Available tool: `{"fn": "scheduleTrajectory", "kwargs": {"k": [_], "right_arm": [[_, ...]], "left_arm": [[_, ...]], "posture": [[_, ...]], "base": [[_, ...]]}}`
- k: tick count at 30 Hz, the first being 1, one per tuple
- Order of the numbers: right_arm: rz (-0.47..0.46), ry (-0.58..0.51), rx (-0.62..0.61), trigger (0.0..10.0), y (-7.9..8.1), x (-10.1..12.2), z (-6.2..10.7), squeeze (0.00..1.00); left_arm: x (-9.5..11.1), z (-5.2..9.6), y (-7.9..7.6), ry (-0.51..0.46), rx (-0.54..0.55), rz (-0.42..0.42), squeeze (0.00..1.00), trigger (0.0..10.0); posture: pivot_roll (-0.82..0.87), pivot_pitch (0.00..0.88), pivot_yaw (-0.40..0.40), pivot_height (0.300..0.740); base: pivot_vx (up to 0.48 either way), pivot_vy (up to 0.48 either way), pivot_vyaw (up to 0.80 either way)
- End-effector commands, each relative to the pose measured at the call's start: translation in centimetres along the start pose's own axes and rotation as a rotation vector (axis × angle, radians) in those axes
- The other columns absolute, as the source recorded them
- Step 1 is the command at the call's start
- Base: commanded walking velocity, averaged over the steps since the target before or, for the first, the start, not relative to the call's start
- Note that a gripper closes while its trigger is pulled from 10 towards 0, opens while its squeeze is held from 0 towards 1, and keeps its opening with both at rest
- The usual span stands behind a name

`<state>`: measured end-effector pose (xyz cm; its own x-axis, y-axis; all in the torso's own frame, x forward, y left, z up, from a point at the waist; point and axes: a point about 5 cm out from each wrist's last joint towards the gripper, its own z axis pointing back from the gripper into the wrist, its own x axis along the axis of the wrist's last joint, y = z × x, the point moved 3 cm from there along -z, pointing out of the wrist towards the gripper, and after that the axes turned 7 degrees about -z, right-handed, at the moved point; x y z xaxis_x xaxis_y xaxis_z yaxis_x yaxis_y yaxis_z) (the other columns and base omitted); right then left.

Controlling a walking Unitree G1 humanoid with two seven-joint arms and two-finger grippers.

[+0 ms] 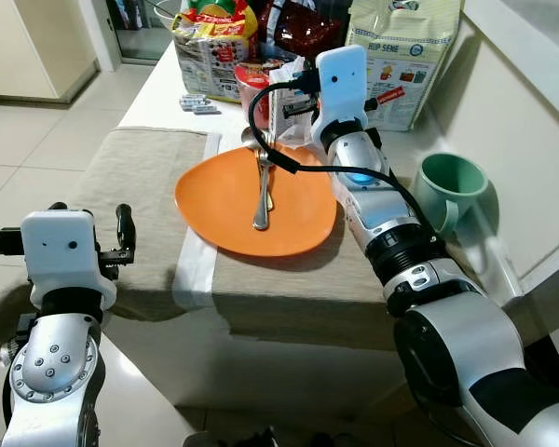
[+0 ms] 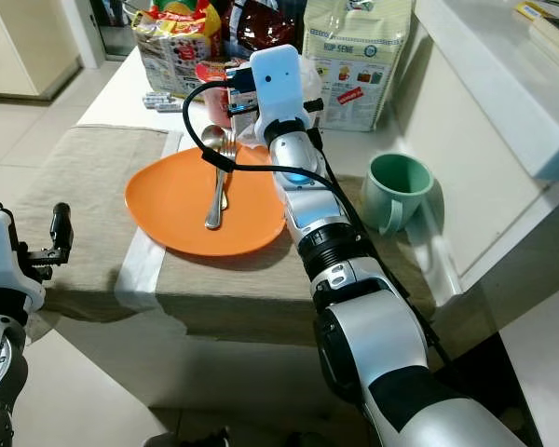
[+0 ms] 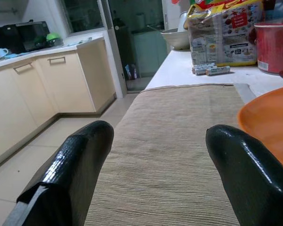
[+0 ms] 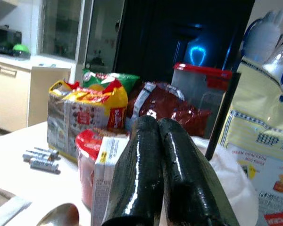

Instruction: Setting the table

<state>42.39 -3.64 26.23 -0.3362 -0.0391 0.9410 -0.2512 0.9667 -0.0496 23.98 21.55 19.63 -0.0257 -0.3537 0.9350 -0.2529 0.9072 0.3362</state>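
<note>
An orange plate [image 1: 224, 200] lies on a beige table cloth [image 1: 140, 177]. A metal spoon [image 1: 262, 191] and a fork rest together across the plate, handles toward me. A green mug [image 1: 452, 186] stands to the right of the plate. My right arm reaches over the plate's far right rim; its white wrist housing [image 1: 340, 79] hides the fingers there. In the right wrist view my right gripper [image 4: 156, 121] is shut with nothing in it, above the spoon's bowl [image 4: 61, 216]. My left gripper [image 3: 160, 132] stands open at the table's near left edge, a little above the cloth, holding nothing.
Snack bags [image 1: 214, 42], a red-lidded tub [image 4: 92, 160], a cracker bag [image 1: 401, 56] and loose batteries [image 1: 197, 104] crowd the far end of the table. A white counter wall [image 1: 531, 140] stands close on the right. Tiled floor [image 1: 28, 140] lies to the left.
</note>
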Motion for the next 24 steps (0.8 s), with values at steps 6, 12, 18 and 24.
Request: {"fn": "scheduleTrajectory", "kwargs": {"k": [6,12,18,24], "right_arm": [[-0.220,0.206,0.152,10.0,4.6,-3.3,1.3,1.00],[-0.222,0.244,0.182,10.0,4.6,-3.7,1.5,1.00],[-0.217,0.286,0.150,10.0,4.0,-4.4,1.7,1.00],[-0.235,0.315,0.161,10.0,4.2,-4.6,1.7,1.00]], "left_arm": [[-0.3,-0.1,-0.2,0.011,-0.012,-0.003,0.00,10.0],[-0.4,-0.1,-0.2,0.015,-0.012,-0.001,0.00,10.0],[-0.4,-0.3,-0.4,0.011,-0.021,-0.002,0.00,10.0],[-0.4,-0.4,-0.5,0.007,-0.026,-0.001,0.00,10.0]], "posture": [[0.21,0.075,-0.022,0.740],[0.20,0.072,-0.019,0.740],[0.19,0.068,-0.012,0.740],[0.19,0.064,-0.012,0.740]], "base": [[0.000,0.000,0.00],[0.000,0.000,0.00],[0.000,0.000,0.00],[0.000,0.000,0.00]]}}
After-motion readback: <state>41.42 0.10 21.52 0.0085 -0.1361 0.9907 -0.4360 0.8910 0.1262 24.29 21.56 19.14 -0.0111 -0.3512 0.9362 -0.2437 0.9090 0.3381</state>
